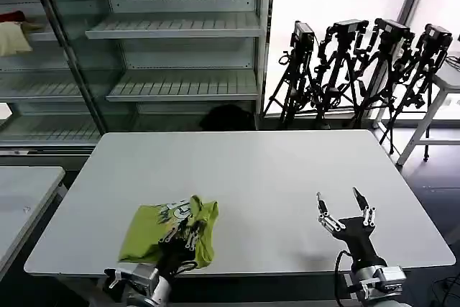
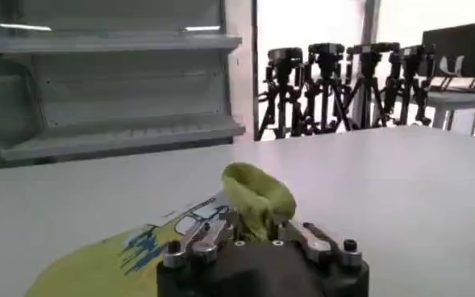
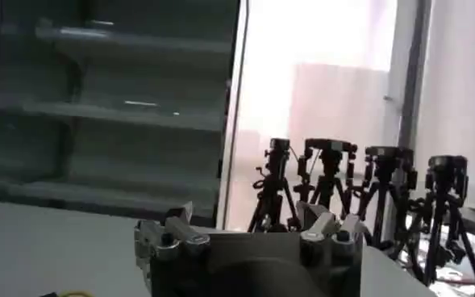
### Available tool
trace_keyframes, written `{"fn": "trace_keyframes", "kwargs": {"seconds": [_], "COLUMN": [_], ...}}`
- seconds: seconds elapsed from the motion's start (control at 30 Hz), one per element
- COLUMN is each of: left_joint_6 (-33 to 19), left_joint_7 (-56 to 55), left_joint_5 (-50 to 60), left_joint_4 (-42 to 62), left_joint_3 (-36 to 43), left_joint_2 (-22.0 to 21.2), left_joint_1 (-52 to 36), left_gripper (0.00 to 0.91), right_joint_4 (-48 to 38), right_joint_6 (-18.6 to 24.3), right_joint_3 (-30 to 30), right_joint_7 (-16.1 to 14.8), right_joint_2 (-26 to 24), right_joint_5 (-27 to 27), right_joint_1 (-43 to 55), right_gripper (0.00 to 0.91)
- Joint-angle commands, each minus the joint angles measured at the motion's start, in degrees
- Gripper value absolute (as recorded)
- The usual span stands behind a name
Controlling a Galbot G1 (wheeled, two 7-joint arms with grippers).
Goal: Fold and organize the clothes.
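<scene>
While the lime T-shirt (image 1: 169,231) lay crumpled at about seven o'clock on the white table (image 1: 244,177), near its front edge with the white print facing up, the left tool (image 1: 180,239) was pressed together on a pinch of its fabric. From the left wrist, a raised fold of green cloth (image 2: 257,198) stood up between the fingers (image 2: 201,238). The right tool (image 1: 345,210) hovered at about five o'clock, well apart from the shirt, its fingers spread and holding nothing. With only a small bunch gripped, a pull might have slipped the cloth free or dragged the shirt off the near edge.
</scene>
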Motion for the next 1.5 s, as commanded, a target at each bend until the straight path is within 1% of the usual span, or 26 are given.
{"fn": "trace_keyframes", "kwargs": {"seconds": [0.03, 0.17, 0.27, 0.43, 0.53, 0.6, 0.7, 0.73, 0.8, 0.9, 0.97, 1.13, 1.3, 1.5], "left_joint_6": [0.30, 0.31, -1.36, -1.90, -1.84, -0.66, 1.00, 1.33, 3.14, 3.76, 5.94, 8.85, 8.10, 7.36], "left_joint_7": [-0.54, -0.93, -0.43, -1.47, -2.00, -2.66, -1.72, -1.63, -1.61, -0.72, 0.86, 2.68, 5.14, 6.90], "left_joint_5": [3.12, 6.05, 10.38, 9.25, 6.71, 5.34, -2.69, -4.35, -12.42, -18.13, -21.01, -24.49, -25.73, -25.98], "left_joint_4": [-1.36, -4.97, -6.29, -6.78, -6.92, -6.09, -3.06, -2.69, -0.45, 0.74, 0.37, 2.00, 3.97, 7.59], "left_joint_3": [1.95, 3.59, 4.54, 3.15, -2.33, -6.22, -15.77, -17.65, -21.78, -25.81, -26.72, -26.44, -25.76, -25.42], "left_joint_2": [-0.05, -0.28, -0.84, -1.06, -0.50, 0.85, 3.07, 3.50, 4.39, 4.52, 4.33, 3.65, 3.24, 2.59], "left_joint_1": [0.00, 1.09, 1.02, 0.47, 1.99, 3.19, 4.99, 5.44, 6.26, 7.25, 7.41, 4.96, 4.43, 3.30], "left_gripper": [0.907, 0.907, 0.907, 0.907, 0.907, 0.907, 0.907, 0.907, 0.907, 0.907, 0.907, 0.907, 0.907, 0.907], "right_joint_4": [-0.06, -0.12, -0.18, -0.03, 0.03, 0.00, 0.04, 0.05, 0.13, 0.27, 0.28, 0.65, 0.66, 0.69], "right_joint_6": [-0.08, -0.23, -0.33, -0.35, -0.13, -0.03, 0.03, 0.03, 0.04, -0.01, -0.07, -0.36, -0.12, -0.10], "right_joint_3": [-0.41, -0.57, -0.92, -0.95, -0.46, -0.24, -0.03, -0.01, 0.23, 0.38, 0.36, 0.05, 1.03, 0.45], "right_joint_7": [0.02, 0.03, 0.09, 0.12, 0.10, 0.08, 0.01, 0.02, -0.14, -0.15, -0.10, 0.05, 0.01, -0.05], "right_joint_2": [0.07, 0.21, 0.42, 0.43, 0.12, -0.08, -0.45, -0.43, -0.74, -0.95, -0.94, -0.65, -0.91, -0.58], "right_joint_5": [-0.25, -0.36, -0.61, -0.71, -0.47, -0.38, -0.18, -0.18, -0.12, -0.12, -0.14, -0.40, -0.17, -0.33], "right_joint_1": [0.22, 0.38, 0.58, 0.30, -0.05, -0.23, -0.30, -0.29, -0.41, -0.51, -0.41, -0.39, -1.07, -0.79], "right_gripper": [0.907, 0.907, 0.907, 0.907, 0.907, 0.907, 0.907, 0.907, 0.907, 0.907, 0.907, 0.907, 0.907, 0.907]}}
